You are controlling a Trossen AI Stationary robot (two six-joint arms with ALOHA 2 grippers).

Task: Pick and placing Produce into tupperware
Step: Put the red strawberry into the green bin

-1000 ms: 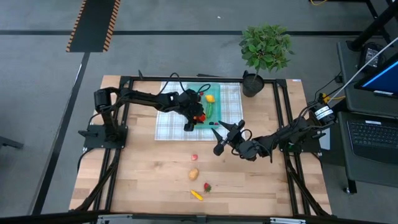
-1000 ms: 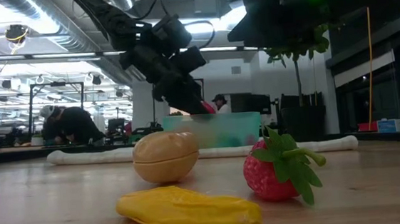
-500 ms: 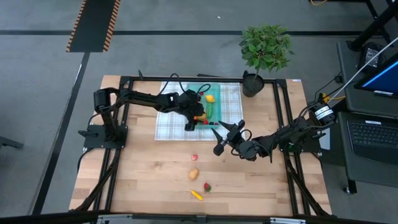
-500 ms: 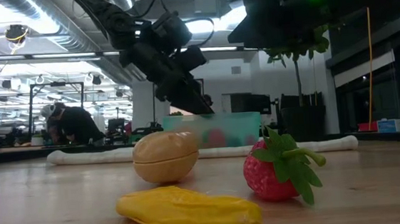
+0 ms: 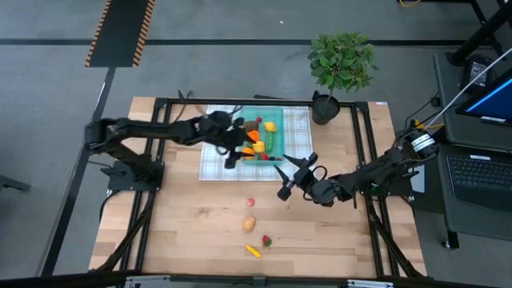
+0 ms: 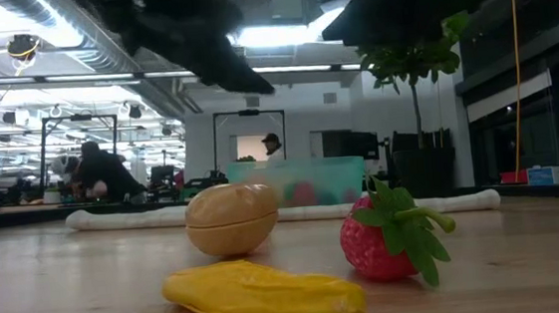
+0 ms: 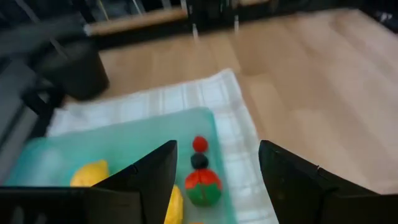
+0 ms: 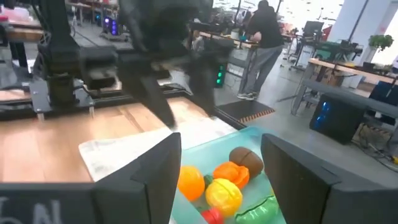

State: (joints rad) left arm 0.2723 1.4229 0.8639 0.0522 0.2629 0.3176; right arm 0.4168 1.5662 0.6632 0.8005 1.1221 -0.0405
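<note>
both grippers' jaws apart, empty: left gripper (image 5: 230, 157) beside tupperware (image 5: 245, 117), right gripper (image 5: 285, 178) nearby.

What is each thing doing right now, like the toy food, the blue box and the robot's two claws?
Translucent teal plastic tupperware: lidless, on the checked cloth, partly filled with produce.
Tan toy potato: loose on the wooden table.
Red toy strawberry: loose on the table.
Yellow toy piece: lying flat on the table.
Small red piece: loose on the table.
Left gripper: open, empty, over the cloth.
Right gripper: open, empty, beside the tupperware.
</note>
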